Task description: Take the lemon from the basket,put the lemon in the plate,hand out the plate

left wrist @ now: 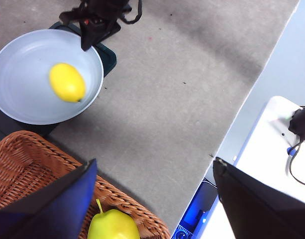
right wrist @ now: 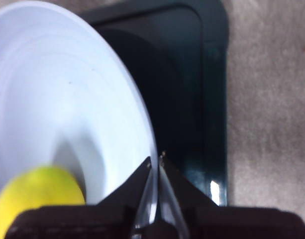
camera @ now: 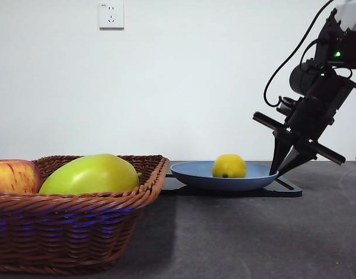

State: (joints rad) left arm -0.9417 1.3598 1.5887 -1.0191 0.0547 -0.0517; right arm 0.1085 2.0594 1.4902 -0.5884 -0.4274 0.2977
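**Mia:** Where is the lemon (camera: 229, 165) now?

**Ben:** It sits in the plate (camera: 192, 172), out of the basket (camera: 79, 224). The plate lies on a black tray (camera: 288, 189).

**Mia:** Which gripper is closer to the plate?

**Ben:** The right gripper (right wrist: 155, 167). Its jaws are pressed onto the plate's rim, one above and one below. The lemon lies just past the jaws, further into the plate.

**Mia:** And the other one?

**Ben:** The left gripper (left wrist: 154, 199) hangs spread wide and empty above the basket's edge, well apart from the plate.

**Mia:** So what comes next?

**Ben:** I think letting go of the rim and moving away.

**Mia:** Which view helps most?

**Ben:** The right wrist view shows the pinch on the rim. The front view only shows the jaws low beside the plate.
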